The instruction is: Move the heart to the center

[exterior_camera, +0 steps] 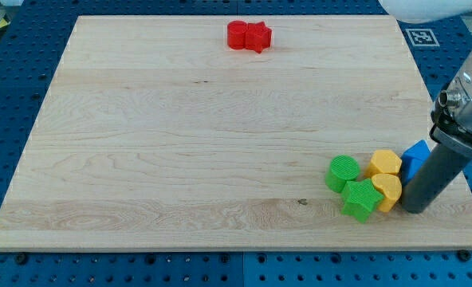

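At lower right of wooden board [180,159]: yellow heart block [388,190] clustered with green star [360,199], green cylinder [344,172], yellow hexagon [386,163], blue block [415,158] | my tip [415,210] (no jaws, holding nothing) just right of heart, placed for leftward push toward centre | red blocks [249,36] well apart, top.

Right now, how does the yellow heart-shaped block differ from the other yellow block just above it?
The yellow heart-shaped block shows a lobed outline; the yellow block above it looks angular, perhaps hexagonal. The heart lies nearer the view's bottom, touching the green star-shaped block; the other touches the blue block. My tip is closer to the heart. Both are yellow and similar-sized.
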Controlling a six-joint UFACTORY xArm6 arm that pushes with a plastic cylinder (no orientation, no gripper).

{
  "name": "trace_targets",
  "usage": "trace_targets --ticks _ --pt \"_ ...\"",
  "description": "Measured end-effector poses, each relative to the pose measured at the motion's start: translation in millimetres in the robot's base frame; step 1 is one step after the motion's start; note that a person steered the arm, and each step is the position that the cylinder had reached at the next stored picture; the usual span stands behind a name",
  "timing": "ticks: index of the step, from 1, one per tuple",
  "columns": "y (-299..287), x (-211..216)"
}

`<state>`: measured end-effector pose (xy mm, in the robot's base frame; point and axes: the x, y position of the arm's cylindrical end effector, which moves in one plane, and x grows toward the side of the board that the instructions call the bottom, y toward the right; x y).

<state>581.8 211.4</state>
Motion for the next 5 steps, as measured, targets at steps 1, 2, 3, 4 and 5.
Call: trace_targets --ticks 1,2,3,4,5 --pt "0 10" --pt "-15 -8" --pt "-32 -10" --pt "-36 -10" --pt "-41 -20"
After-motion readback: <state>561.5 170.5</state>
